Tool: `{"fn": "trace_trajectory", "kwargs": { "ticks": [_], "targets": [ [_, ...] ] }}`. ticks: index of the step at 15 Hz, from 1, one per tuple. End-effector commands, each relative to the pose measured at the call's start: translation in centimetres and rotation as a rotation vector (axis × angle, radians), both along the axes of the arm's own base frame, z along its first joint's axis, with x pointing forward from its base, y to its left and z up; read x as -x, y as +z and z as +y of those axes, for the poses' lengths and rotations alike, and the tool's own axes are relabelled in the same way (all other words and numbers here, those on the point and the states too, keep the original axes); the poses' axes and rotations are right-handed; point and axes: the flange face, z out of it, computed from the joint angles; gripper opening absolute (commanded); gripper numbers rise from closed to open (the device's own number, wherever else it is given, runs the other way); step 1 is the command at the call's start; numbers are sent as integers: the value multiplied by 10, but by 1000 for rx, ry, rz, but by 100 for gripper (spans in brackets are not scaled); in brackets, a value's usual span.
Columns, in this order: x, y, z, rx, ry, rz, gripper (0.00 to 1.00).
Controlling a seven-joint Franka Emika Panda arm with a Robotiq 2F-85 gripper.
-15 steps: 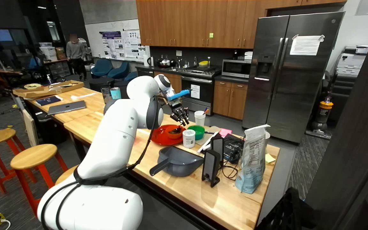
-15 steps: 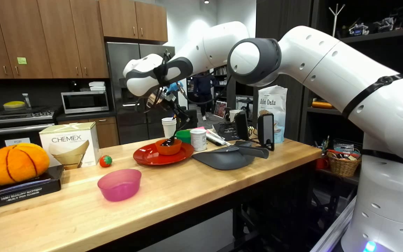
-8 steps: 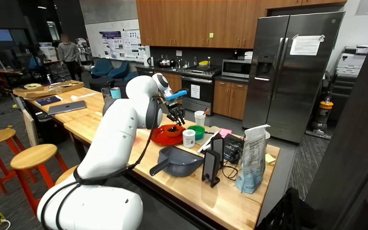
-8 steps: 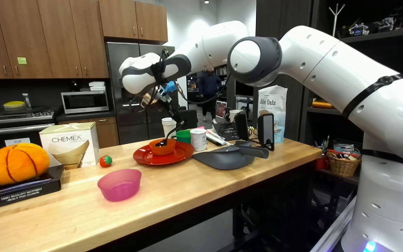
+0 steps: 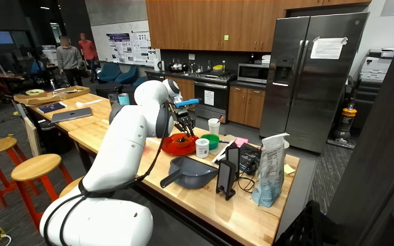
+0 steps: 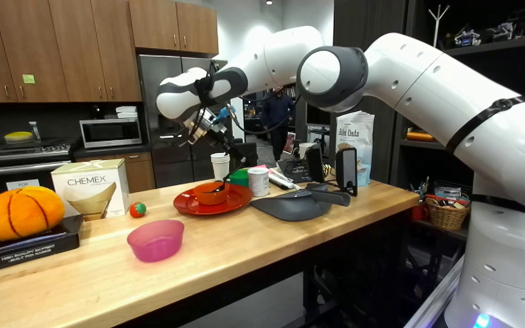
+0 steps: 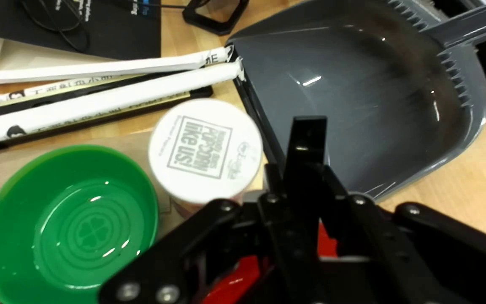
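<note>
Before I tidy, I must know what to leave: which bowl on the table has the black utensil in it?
The orange bowl, on the red plate. The black utensil dips into it; the green bowl and pink bowl have none.

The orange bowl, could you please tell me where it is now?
In both exterior views, the orange bowl sits on the red plate, just left of the white lidded tub.
</note>
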Motion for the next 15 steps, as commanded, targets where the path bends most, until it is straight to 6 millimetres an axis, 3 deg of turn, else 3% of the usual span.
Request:
{"fn": "trace_trajectory", "kwargs": {
  "ticks": [1, 9, 15],
  "targets": [
    [7, 10, -13, 63, -42, 42, 6],
    [2, 5, -31, 204, -80, 17, 6],
    [-13, 4, -22, 161, -52, -108, 6]
  ]
}}
